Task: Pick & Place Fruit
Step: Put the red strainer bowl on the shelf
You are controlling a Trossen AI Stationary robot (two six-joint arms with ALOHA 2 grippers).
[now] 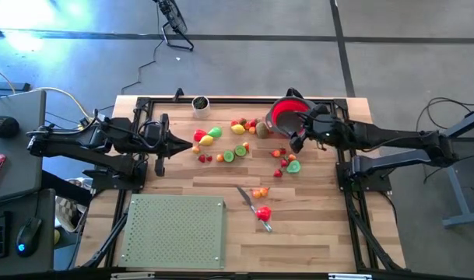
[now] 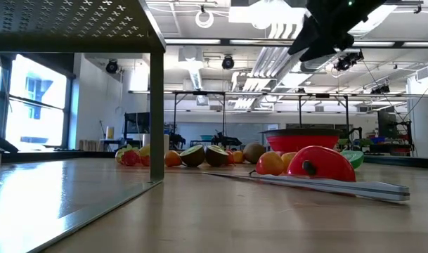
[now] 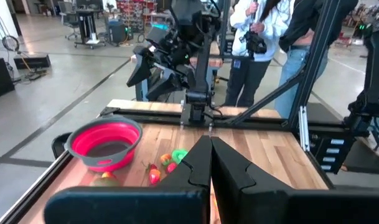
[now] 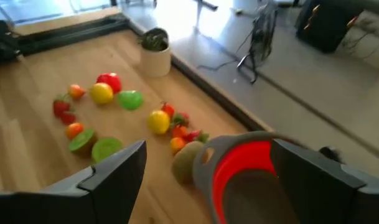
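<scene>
The right arm (image 1: pixel 377 138) hides part of the strainer (image 1: pixel 286 113).

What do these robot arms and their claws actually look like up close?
Both arms are black and built from slim jointed segments. The left arm and right arm each end in a two-finger gripper. The left gripper has flat, angular, matt black fingers that taper to points. The right gripper has broad black fingers with slanted edges. No markings show on either.
</scene>
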